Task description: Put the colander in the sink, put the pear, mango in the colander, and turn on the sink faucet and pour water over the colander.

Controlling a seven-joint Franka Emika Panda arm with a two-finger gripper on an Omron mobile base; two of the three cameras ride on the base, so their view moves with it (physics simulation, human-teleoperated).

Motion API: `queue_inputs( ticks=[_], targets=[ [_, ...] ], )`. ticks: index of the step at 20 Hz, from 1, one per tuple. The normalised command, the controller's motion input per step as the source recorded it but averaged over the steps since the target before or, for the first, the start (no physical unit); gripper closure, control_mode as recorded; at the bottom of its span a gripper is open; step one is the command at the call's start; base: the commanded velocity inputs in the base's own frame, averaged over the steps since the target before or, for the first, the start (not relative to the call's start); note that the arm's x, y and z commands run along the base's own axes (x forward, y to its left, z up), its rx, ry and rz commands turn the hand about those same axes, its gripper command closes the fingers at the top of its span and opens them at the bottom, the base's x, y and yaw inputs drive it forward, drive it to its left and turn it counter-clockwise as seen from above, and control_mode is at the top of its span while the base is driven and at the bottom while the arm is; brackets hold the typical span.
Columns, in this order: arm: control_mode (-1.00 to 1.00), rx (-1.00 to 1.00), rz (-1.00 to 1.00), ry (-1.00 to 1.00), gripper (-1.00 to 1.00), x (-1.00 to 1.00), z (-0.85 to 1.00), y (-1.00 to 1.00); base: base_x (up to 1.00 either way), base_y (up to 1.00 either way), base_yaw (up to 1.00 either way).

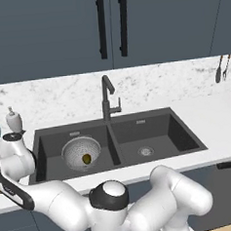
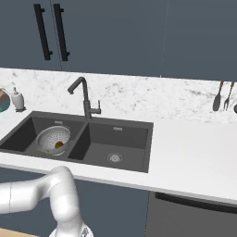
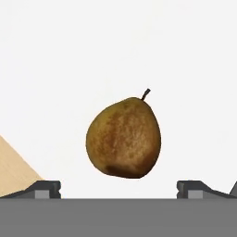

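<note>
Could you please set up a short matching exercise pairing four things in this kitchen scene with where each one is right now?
Things:
1. colander
2. pear
3. sink faucet
4. soap bottle

Places:
A. on the white counter, in front of the open jaws
B. in the left basin of the sink
C. behind the divider between the two basins
D. on the counter, left of the sink

Pairs: 1-B, 2-A, 3-C, 4-D

Flat, even rendered light — soft shadows inside the sink (image 1: 187, 137), no glare, mild pixel softness.
</note>
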Motion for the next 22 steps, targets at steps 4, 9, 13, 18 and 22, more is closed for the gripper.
queue_inputs(
  ticks=[4,9,13,18,22],
  targets=[
    [-1.00,-0.01,0.00,0.00,-1.00,0.11,-0.21,0.00,0.00,0.00,0.00],
    [-1.00,-0.01,0.00,0.00,-1.00,0.14,-0.20,0.03,0.00,0.00,0.00],
    [-1.00,0.00,0.00,0.00,-1.00,0.17,-0.09,0.16,0.00,0.00,0.00],
    [-1.00,0.00,0.00,0.00,-1.00,0.08,-0.12,0.24,0.00,0.00,0.00],
    [-1.00,0.00,0.00,0.01,-1.00,0.05,-0.19,0.23,0.00,0.00,0.00]
  ],
)
